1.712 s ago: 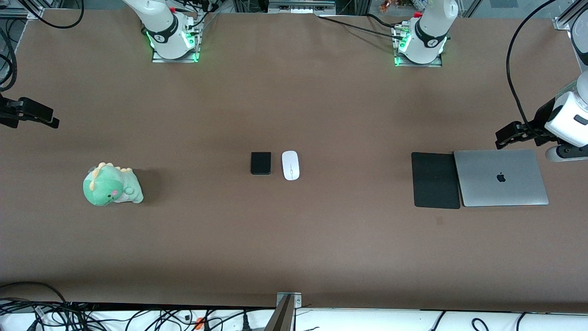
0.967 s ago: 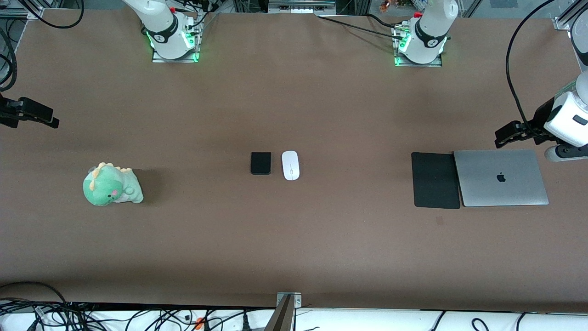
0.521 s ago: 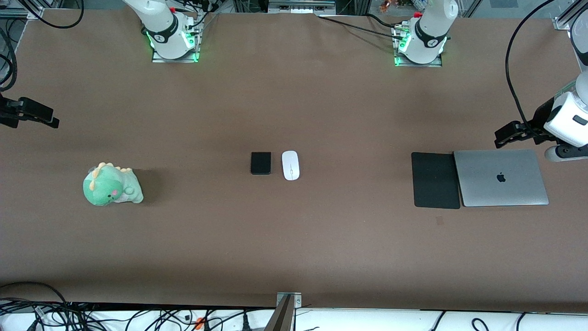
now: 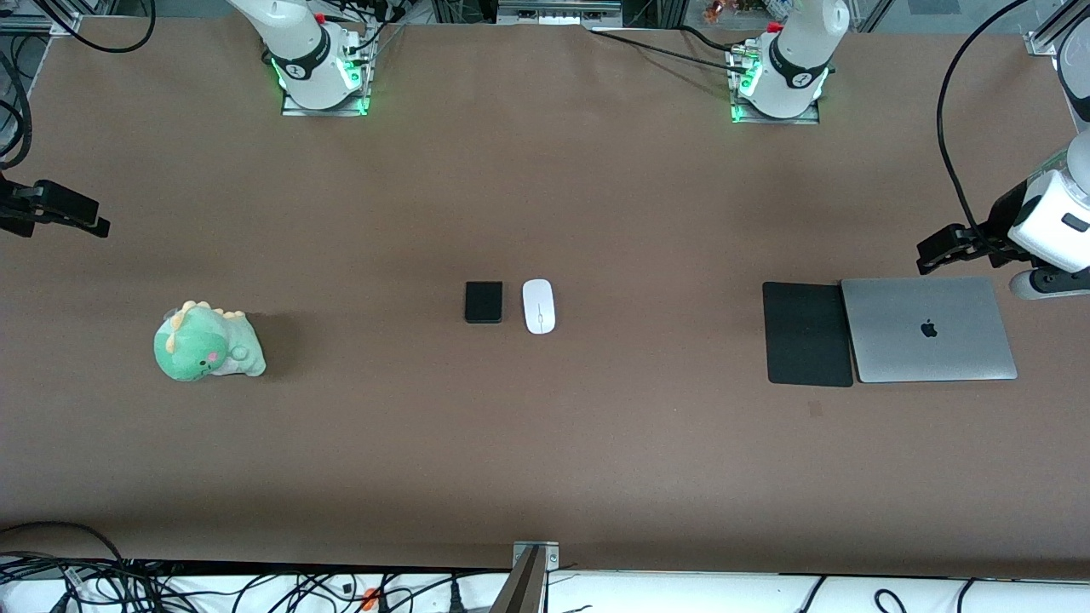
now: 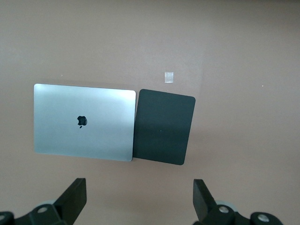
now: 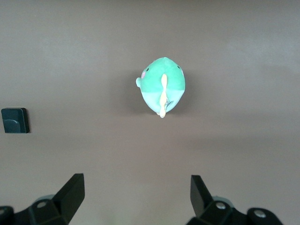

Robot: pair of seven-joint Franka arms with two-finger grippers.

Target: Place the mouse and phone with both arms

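The white oval mouse and the small black phone lie side by side at the middle of the table, the phone toward the right arm's end. The right wrist view catches the phone at its edge; the mouse is out of that view. My left gripper hangs open over the table by the laptop's edge, with nothing between its fingers. My right gripper hangs open and empty over the table's other end, above bare table near the plush.
A silver laptop and a thin black mouse pad lie side by side at the left arm's end. A green dinosaur plush sits at the right arm's end. Cables run along the table's front edge.
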